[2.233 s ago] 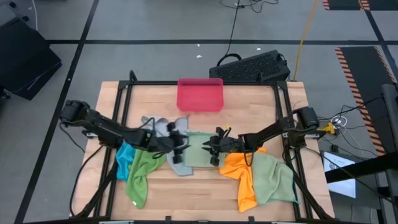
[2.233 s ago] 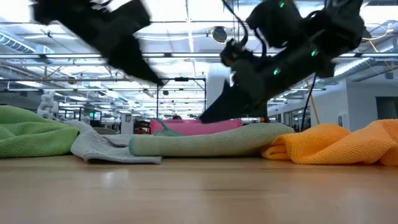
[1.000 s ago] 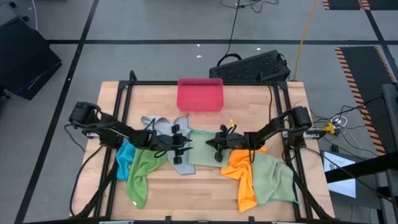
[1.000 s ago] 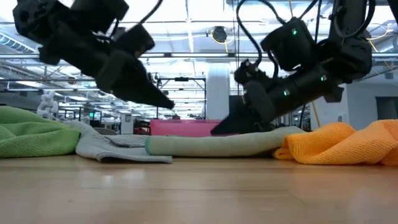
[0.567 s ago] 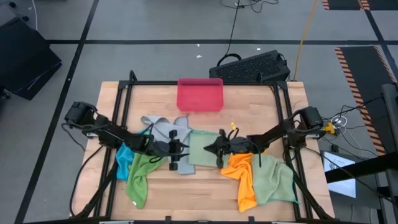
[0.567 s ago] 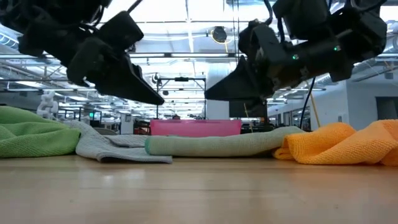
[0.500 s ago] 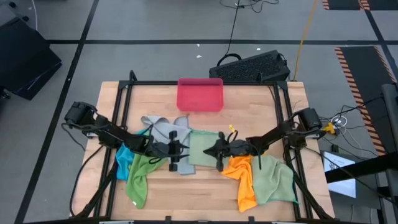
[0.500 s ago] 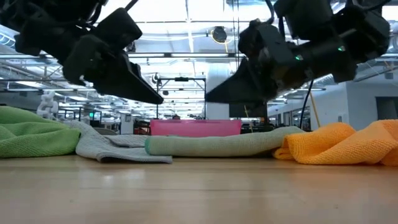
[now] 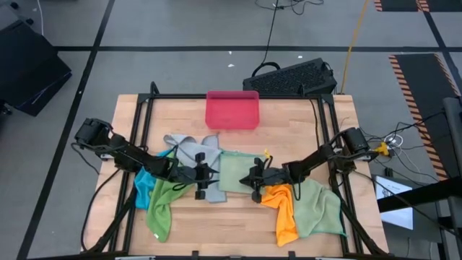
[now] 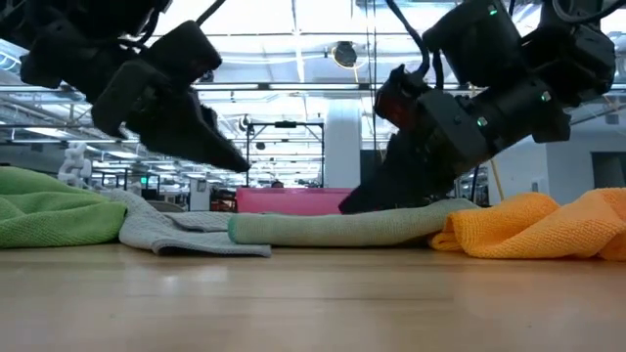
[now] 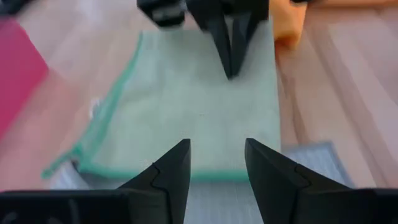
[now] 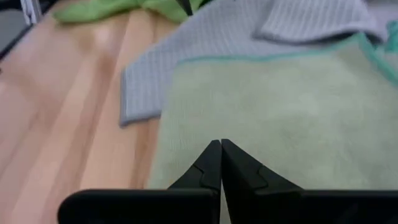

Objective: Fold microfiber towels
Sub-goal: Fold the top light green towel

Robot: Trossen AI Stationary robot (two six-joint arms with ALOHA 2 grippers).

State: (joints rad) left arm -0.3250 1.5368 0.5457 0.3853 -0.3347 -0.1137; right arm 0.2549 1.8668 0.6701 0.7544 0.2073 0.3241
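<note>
Folded pale green towel (image 9: 232, 173) lying mid-bench (image 9: 289, 123), overlapping a grey towel (image 9: 193, 153) on its left, with a bright green towel (image 9: 164, 202) and a blue towel (image 9: 145, 179) further left, an orange towel (image 9: 283, 209) and another light green towel (image 9: 317, 206) to the right, and a pink-red tray (image 9: 232, 110) behind. Left gripper (image 9: 208, 175) poised at the pale green towel's left edge, jaws part-way apart and holding nothing. Right gripper (image 9: 251, 178) facing it at the right edge, jaws pressed together, tips low over the cloth, no grip discernible.
</note>
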